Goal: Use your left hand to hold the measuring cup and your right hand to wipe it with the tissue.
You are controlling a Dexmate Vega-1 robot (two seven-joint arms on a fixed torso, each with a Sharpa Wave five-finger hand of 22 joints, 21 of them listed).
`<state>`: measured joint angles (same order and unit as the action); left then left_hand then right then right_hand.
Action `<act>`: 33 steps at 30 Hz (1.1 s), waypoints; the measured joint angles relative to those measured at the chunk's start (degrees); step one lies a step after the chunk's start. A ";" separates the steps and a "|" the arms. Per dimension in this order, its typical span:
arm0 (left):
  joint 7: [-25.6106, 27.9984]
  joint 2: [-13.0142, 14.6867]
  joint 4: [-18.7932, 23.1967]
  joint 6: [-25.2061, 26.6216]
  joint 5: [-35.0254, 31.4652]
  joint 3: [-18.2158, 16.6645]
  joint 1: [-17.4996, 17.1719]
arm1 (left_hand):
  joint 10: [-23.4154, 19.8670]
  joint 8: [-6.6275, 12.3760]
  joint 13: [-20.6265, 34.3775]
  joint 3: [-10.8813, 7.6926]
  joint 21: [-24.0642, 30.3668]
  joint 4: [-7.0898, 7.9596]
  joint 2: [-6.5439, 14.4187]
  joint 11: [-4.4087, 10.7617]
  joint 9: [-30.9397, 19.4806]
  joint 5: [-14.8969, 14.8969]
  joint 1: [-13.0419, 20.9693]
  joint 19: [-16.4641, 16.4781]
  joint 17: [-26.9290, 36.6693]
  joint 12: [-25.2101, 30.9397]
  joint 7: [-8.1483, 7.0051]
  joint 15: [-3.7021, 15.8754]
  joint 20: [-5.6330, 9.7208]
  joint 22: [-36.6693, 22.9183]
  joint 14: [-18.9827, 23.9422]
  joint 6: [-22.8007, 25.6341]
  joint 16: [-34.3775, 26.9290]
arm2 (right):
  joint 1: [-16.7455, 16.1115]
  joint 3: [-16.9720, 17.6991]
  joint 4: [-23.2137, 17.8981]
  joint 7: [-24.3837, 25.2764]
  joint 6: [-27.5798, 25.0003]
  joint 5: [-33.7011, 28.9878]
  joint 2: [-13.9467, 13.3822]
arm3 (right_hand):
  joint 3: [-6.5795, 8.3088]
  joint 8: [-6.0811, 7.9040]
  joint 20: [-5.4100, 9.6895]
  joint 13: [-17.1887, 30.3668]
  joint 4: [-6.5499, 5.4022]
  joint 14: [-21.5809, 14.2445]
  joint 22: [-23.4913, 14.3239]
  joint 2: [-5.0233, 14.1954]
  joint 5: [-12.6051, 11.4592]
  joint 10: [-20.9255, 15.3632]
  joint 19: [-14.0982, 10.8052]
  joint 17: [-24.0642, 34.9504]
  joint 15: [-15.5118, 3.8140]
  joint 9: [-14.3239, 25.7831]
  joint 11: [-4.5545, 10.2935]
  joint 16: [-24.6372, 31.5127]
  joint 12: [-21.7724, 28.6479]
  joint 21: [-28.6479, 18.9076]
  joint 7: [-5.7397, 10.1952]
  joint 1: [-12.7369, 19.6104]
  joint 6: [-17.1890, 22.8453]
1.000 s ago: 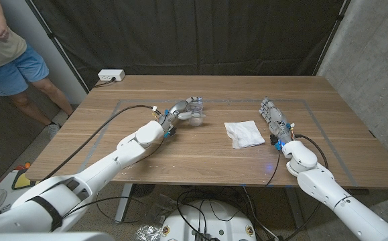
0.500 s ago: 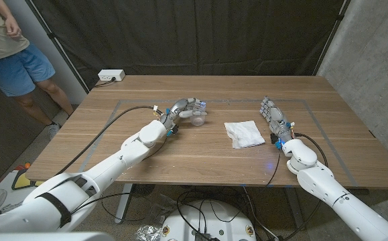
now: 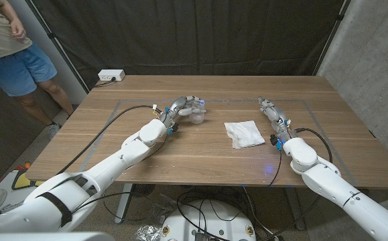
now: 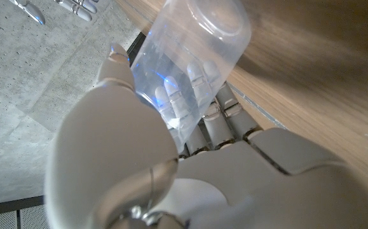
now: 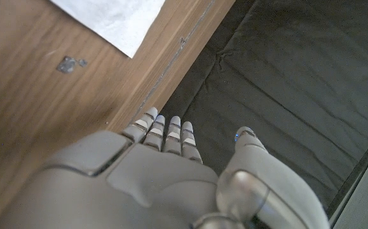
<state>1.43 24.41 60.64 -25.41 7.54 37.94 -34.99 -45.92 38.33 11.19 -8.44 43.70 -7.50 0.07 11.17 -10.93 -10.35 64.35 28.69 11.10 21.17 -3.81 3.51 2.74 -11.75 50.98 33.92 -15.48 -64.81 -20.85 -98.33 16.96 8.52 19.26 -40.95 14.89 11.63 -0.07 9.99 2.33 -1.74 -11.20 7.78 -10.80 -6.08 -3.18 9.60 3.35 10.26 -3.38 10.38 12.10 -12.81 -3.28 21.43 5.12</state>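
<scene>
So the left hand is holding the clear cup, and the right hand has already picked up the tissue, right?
Not quite. The left hand does hold the clear measuring cup, but the head view shows the tissue lying on the table, with the right hand beside it, holding nothing.

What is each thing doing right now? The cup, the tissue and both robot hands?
cup: clear, held in the left hand, tilted
tissue: lying loose on the table, untouched
left hand: fingers wrapped around the cup
right hand: holding nothing, beside the tissue
</scene>
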 measured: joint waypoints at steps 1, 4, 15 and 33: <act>0.00 0.00 0.00 0.00 0.00 0.00 0.00 | 0.34 0.00 0.00 0.00 0.00 0.00 0.00 -0.10 -0.06 0.00 0.00 -0.45 0.05 -0.43 0.14 0.23 -0.02 0.04 -0.23 -0.13 0.46 | -0.16 -0.02 -0.34 0.00 0.00 0.00 -0.26 | 0.07 0.10 0.29 0.00 0.41 -0.28 0.02 0.09 0.00 -0.46 -0.29 0.00 -0.28 0.00 0.11 0.00 0.00 0.00 0.22 0.30 0.52; 0.01 0.00 0.14 0.02 0.00 0.00 0.21 | 1.14 -0.45 0.12 -0.55 0.00 0.55 0.00 -0.31 -0.41 0.00 0.00 -1.95 0.29 -1.84 0.54 1.02 -0.10 0.04 -1.02 -0.52 1.53 | -1.34 -0.18 -3.65 2.77 -4.50 -5.51 -2.11 | 0.29 0.25 0.49 0.00 0.60 -0.84 0.02 0.09 0.00 -1.37 -0.49 0.00 -0.25 0.00 0.34 0.00 0.44 0.00 0.61 0.76 1.03; 0.00 -0.04 0.53 0.25 -0.36 0.17 0.53 | 1.42 -0.45 0.16 -0.70 0.44 0.71 0.00 -0.25 -0.68 0.00 0.00 -2.73 0.51 -2.54 0.75 1.03 -0.08 0.31 -1.03 -0.68 1.98 | -3.34 -2.02 -14.36 5.29 -18.23 -17.64 -8.53 | 0.62 0.25 0.68 0.00 1.56 -0.84 0.02 0.01 0.00 -1.77 -0.68 0.01 -0.26 0.00 0.55 0.00 0.44 -0.34 0.82 1.74 1.24; 0.43 0.07 1.96 0.87 -0.83 0.27 0.45 | 1.29 -0.45 0.15 -0.69 0.84 0.71 0.00 -0.12 -0.94 0.00 0.00 -2.88 0.51 -3.21 0.76 1.03 -0.20 0.57 -1.02 -0.65 1.99 | 0.08 -8.20 -24.29 -1.96 -34.16 -32.74 -15.19 | 0.45 -0.33 0.47 0.00 2.33 -0.63 0.01 -0.52 0.45 -1.23 -0.46 0.01 -0.46 0.03 1.08 -0.22 -0.03 0.00 1.86 2.26 0.17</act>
<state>1.86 24.48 62.60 -24.54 6.71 38.20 -34.53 -44.63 37.88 11.34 -9.13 44.53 -6.79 0.07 11.05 -11.88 -10.35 64.35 25.81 11.61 17.97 -3.05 4.54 2.55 -11.18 49.96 33.27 -13.49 -64.73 -29.05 -122.63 14.99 -25.64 -13.48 -56.14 15.34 11.29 0.40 10.00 4.67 -2.37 -11.19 7.26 -10.35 -7.30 -3.64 9.61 2.88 10.28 -2.31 10.16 12.08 -12.81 -1.42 23.70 5.29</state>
